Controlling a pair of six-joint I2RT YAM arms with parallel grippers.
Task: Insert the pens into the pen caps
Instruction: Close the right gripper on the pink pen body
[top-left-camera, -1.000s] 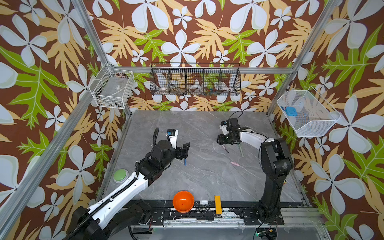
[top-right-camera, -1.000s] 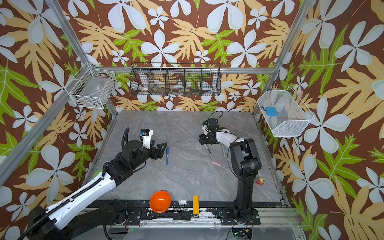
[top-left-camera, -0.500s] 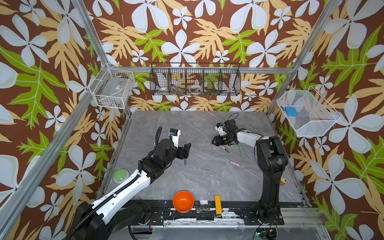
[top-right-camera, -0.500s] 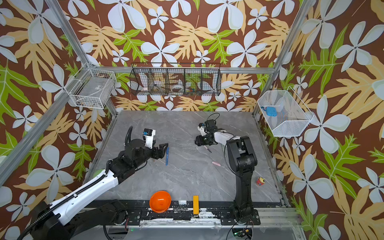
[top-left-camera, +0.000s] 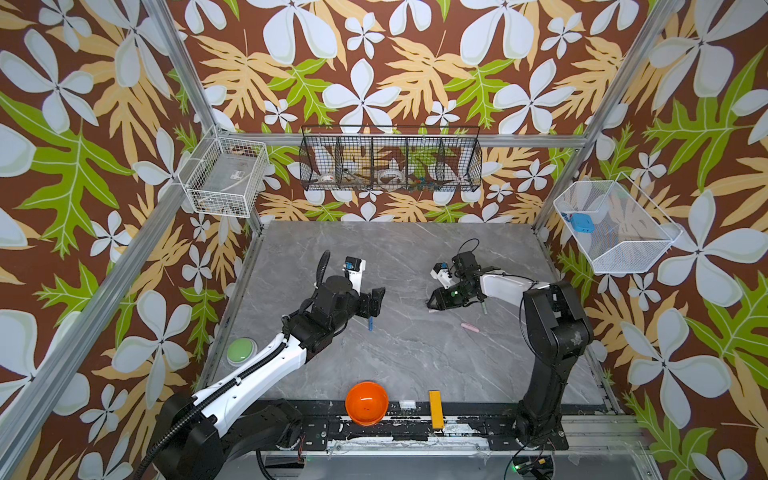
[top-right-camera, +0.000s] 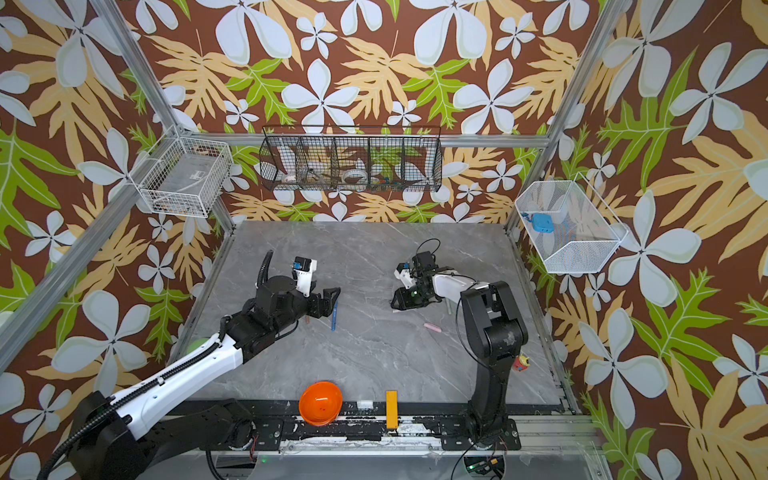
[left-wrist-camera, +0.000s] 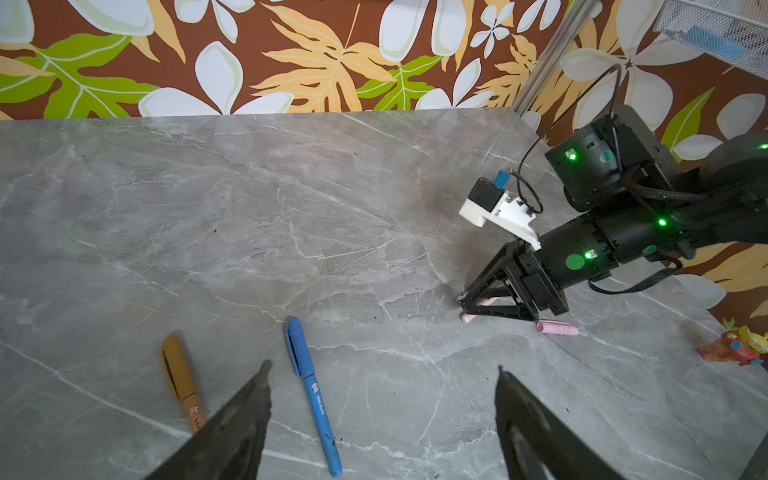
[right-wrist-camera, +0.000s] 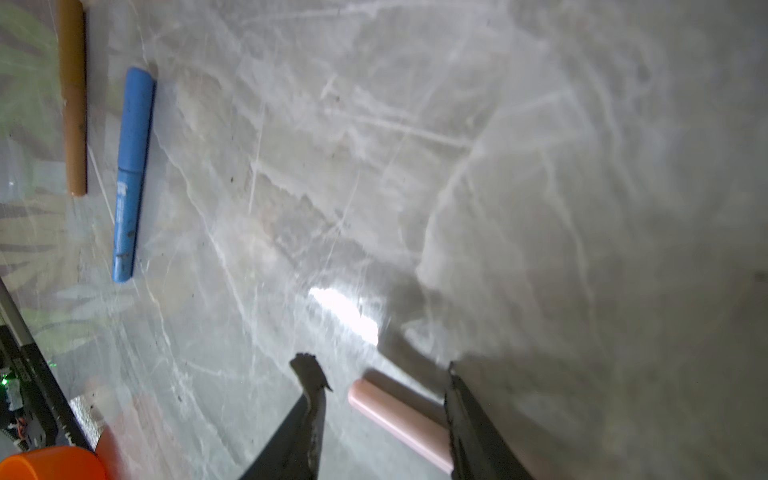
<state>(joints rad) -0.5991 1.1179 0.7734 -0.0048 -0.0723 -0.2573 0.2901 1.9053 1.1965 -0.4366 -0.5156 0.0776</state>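
Left claw (left-wrist-camera: 383, 368) wide, empty, above grey marbled bench (left-wrist-camera: 291, 208). Right claw (right-wrist-camera: 380, 365) half-open, straddling slim pink plastic tube (right-wrist-camera: 395, 411); gap beside one finger.

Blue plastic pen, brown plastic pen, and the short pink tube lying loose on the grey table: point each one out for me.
Blue plastic pen (left-wrist-camera: 314, 397), left wrist view, middle of its barrel.
Brown plastic pen (left-wrist-camera: 181, 380), left wrist view, on its capped half.
Short pink tube (left-wrist-camera: 557, 328), left wrist view, its middle.
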